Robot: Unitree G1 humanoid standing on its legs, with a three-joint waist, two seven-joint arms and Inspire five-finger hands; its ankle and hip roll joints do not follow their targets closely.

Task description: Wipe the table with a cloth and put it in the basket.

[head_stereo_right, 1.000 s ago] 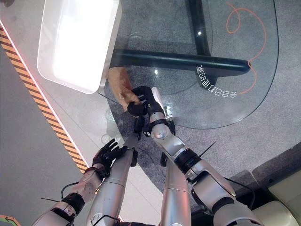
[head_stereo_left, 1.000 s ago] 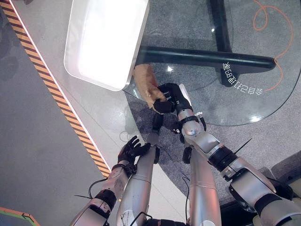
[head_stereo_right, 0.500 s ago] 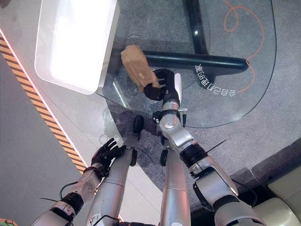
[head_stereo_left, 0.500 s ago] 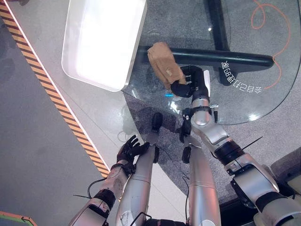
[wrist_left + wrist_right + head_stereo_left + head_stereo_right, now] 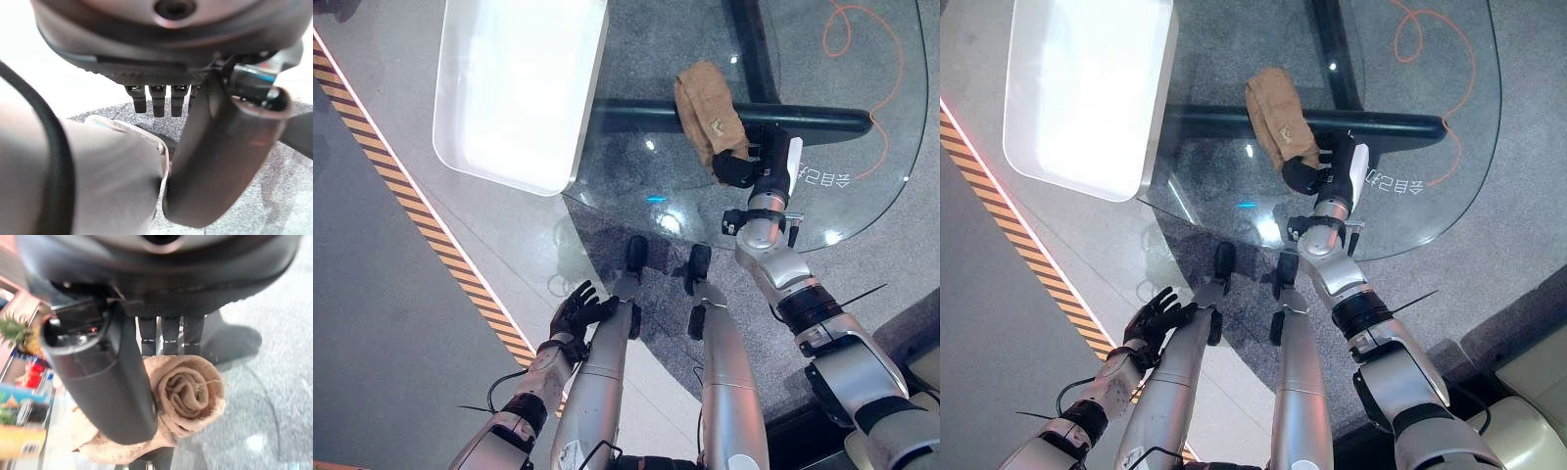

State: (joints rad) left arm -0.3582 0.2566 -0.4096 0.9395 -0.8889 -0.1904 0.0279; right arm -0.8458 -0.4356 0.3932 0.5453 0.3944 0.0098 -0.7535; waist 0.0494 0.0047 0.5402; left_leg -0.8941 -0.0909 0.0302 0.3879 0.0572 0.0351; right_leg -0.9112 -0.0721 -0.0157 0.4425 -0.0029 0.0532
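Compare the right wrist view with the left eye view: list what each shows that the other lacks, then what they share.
Right wrist view alone: the cloth's rolled end as a spiral, seen end-on.

Left eye view alone: the white basket at the glass table's left edge, an orange line printed on the glass, and the left hand low with fingers spread, holding nothing.

Both: the right hand curled round the tan cloth over the glass.

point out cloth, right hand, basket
cloth (image 5: 705,110), left eye view, middle of the tan roll on the glass table
right hand (image 5: 744,166), left eye view, dark fingers curled on the cloth's near end
basket (image 5: 460,137), left eye view, white side wall
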